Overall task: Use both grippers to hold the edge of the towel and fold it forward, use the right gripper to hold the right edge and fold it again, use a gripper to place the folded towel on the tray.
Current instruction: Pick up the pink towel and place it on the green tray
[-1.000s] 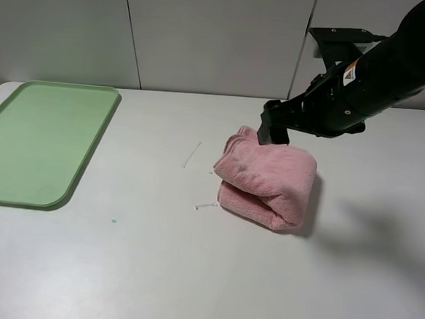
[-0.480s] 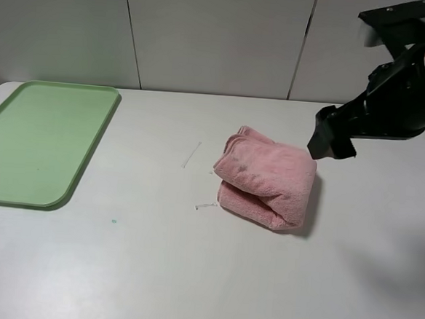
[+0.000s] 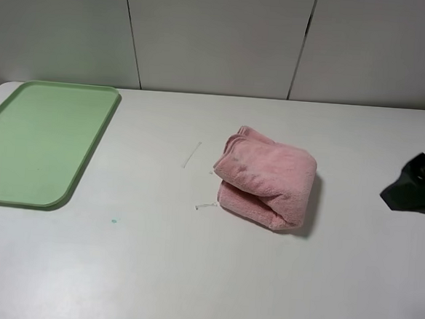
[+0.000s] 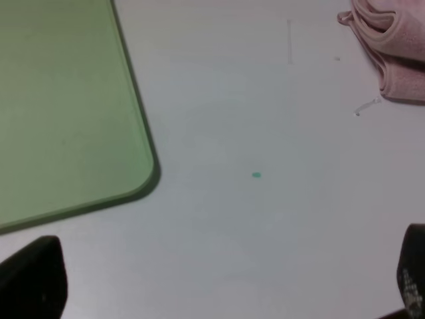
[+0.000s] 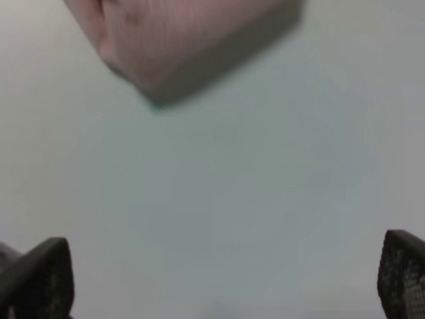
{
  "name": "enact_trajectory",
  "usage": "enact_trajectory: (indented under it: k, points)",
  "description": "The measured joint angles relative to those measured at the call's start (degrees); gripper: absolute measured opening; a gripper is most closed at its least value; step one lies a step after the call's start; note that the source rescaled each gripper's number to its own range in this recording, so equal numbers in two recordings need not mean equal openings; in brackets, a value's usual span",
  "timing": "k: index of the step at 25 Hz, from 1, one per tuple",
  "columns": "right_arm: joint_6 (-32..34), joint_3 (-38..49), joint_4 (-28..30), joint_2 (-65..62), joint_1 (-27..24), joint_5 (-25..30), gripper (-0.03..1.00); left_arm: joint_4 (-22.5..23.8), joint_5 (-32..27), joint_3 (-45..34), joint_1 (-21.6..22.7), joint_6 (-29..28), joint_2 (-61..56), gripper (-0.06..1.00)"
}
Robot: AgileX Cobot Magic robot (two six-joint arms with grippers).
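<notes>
Looking from the high view: towel [image 3: 266, 176] sits folded into a thick pink bundle on the table [image 3: 190, 275], slightly right of centre, folded stack edges facing left. Tray [image 3: 42, 140] lies at the far-left side, well apart from the towel, so the towel is not on it. Two short pale marks [image 3: 192, 154] on the table just left of the towel, and a green speck [image 3: 113, 220] near the tray's near-right corner. Right gripper [image 3: 407, 193] shows only as a dark shape at the right edge, right of the towel and clear of it; can't read finger spacing from here. Left wrist view: left gripper [image 4: 222, 282] fingers [image 4: 33, 282] are spread wide, holding nothing, bare table between them. Tray corner [image 4: 60, 100], speck [image 4: 256, 175] and one end of the towel [image 4: 392, 46] are all ahead of it, none touching. Right wrist view, blurred: right gripper [image 5: 219, 279] fingers [image 5: 36, 279] also stand wide apart, holding nothing; towel [image 5: 179, 33] is ahead of them, apart, with its shadow on the table.
</notes>
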State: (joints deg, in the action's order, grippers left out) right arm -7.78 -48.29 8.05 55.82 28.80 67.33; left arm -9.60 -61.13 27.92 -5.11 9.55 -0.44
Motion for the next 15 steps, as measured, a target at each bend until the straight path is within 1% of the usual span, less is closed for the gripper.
enact_trajectory:
  k: [2,8,15]
  points:
    - [0.4,2.2,0.3,-2.8,-2.4,0.6,1.00,0.0,0.0,0.0,0.0,0.0,0.0,1.00]
    - [1.3,7.6,0.0,-12.2,-11.8,1.6,1.00,0.0,0.0,0.0,0.0,0.0,0.0,1.00]
    - [4.3,10.6,-0.8,-25.1,-20.2,0.9,1.00,0.0,0.0,0.0,0.0,0.0,0.0,1.00]
